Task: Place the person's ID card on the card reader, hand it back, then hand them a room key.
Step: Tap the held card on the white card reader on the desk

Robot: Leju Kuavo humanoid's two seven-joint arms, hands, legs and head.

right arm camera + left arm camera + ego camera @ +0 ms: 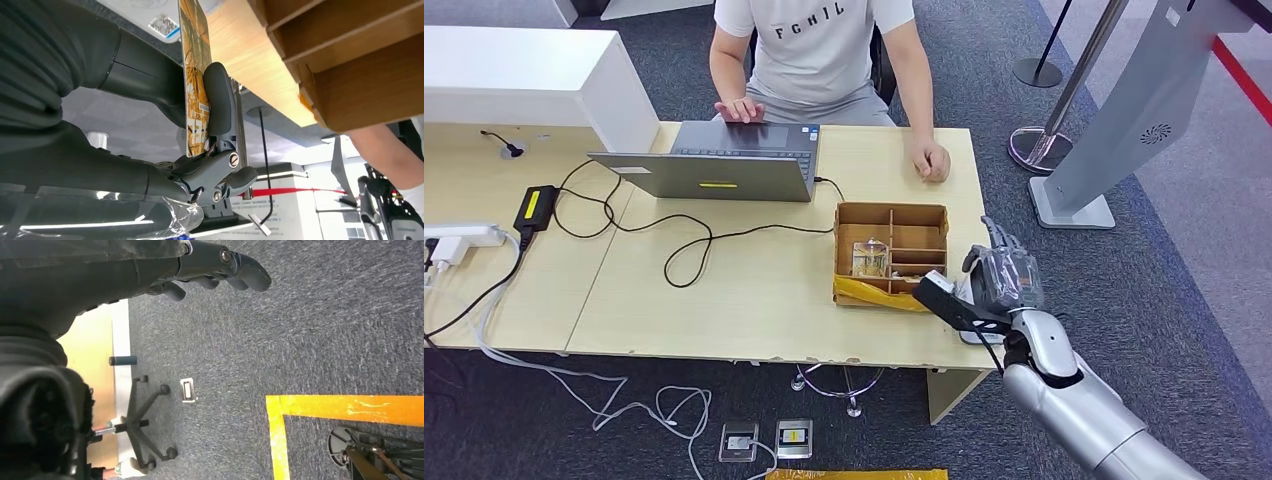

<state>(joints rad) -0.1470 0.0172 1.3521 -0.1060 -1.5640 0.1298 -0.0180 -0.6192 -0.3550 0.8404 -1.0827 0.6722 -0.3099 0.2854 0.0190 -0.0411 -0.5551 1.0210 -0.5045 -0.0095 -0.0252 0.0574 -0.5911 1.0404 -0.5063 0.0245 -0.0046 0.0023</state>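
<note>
Orange card [194, 75] stands edge-on in right hand [999, 280].

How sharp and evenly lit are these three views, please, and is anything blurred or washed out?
Head view: even light, soft shadows, sharp on the desk and wooden box. Left wrist view: carpet in focus, the left hand dark and soft. Right wrist view: the card held by the right hand is crisp; the background behind is bright and washed out, and the plastic film glares.
</note>
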